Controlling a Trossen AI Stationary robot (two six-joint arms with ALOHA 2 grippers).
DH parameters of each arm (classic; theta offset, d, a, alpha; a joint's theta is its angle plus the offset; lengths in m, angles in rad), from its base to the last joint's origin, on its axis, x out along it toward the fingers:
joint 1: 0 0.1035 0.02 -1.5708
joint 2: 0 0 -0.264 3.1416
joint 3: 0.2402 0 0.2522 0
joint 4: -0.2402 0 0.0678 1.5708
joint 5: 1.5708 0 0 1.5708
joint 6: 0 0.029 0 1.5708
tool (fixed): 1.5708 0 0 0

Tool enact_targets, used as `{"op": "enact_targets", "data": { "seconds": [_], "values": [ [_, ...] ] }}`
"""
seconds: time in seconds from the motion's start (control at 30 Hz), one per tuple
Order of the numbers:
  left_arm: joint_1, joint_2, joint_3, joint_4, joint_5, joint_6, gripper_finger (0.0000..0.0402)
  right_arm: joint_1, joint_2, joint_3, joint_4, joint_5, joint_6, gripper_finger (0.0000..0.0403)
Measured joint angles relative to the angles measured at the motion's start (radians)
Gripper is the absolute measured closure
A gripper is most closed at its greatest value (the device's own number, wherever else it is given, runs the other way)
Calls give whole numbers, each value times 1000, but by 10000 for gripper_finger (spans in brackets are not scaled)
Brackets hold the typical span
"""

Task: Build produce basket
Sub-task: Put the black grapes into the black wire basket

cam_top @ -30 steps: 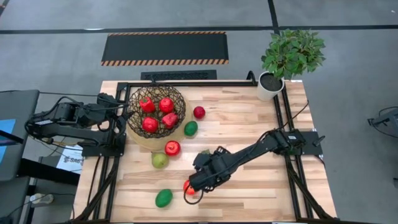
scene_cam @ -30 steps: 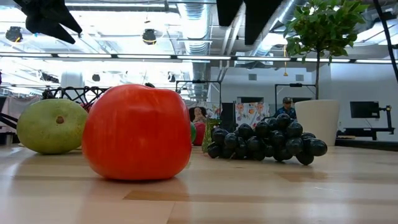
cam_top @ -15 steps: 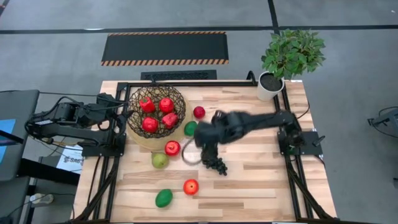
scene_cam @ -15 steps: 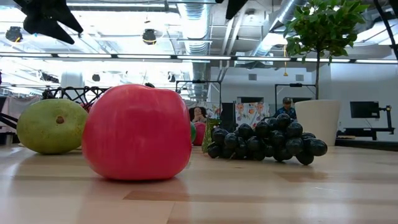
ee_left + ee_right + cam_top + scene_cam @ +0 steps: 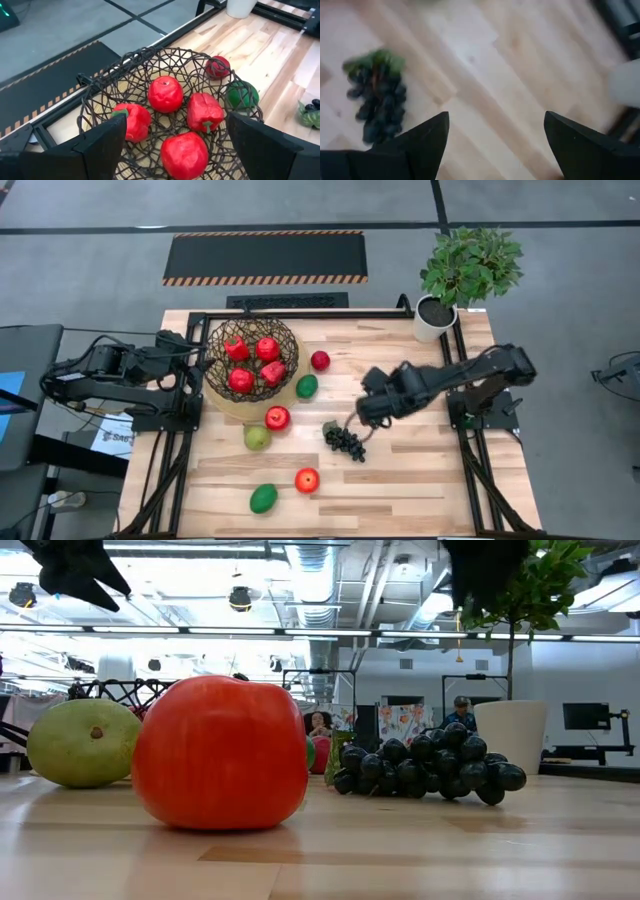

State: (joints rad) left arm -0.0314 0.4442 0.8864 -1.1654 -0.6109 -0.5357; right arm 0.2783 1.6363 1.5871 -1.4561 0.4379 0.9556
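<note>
The dark open-weave basket (image 5: pixel 250 360) stands at the table's far left, with red apples and red peppers inside (image 5: pixel 165 94). Loose on the table lie a small red apple (image 5: pixel 320 360), a green oval (image 5: pixel 306 386), a red apple (image 5: pixel 277 417), a pear (image 5: pixel 257 437), a red apple (image 5: pixel 307 480), a green oval (image 5: pixel 263 498) and dark grapes (image 5: pixel 343 440). My right gripper (image 5: pixel 358 418) hovers open and empty just beyond the grapes (image 5: pixel 377 100), on their right. My left gripper (image 5: pixel 197 365) is open at the basket's left side (image 5: pixel 176 120).
A potted plant in a white pot (image 5: pixel 436 315) stands at the far right corner. A black frame (image 5: pixel 300 313) runs along the table's edges. In the low view the near red apple (image 5: pixel 220 752), pear (image 5: pixel 83 743) and grapes (image 5: pixel 430 768) rest on the wood.
My right gripper has left the red apple near the table's near edge. It has swung toward the far edge past the grapes, then toward the right edge. The apple stays where it was, and the grapes have not moved.
</note>
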Motion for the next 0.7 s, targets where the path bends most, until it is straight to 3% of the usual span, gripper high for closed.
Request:
{"op": "enact_targets", "data": {
  "seconds": [0.17, 0.27, 0.57, 0.7],
  "values": [
    [0, 0, 0, 8, -5, -26, 72, 53, -106, -281, 388, -81, 8, 68],
    [0, 0, 0, 7, -5, -44, 72, 62, -119, -382, 632, -86, -28, 72],
    [0, 0, 0, 5, -6, -130, 72, 25, -17, -413, 898, -87, -237, 70],
    [0, 0, 0, 4, 4, -150, 72, 10, 31, -414, 915, -99, -284, 66]
  ]
}}
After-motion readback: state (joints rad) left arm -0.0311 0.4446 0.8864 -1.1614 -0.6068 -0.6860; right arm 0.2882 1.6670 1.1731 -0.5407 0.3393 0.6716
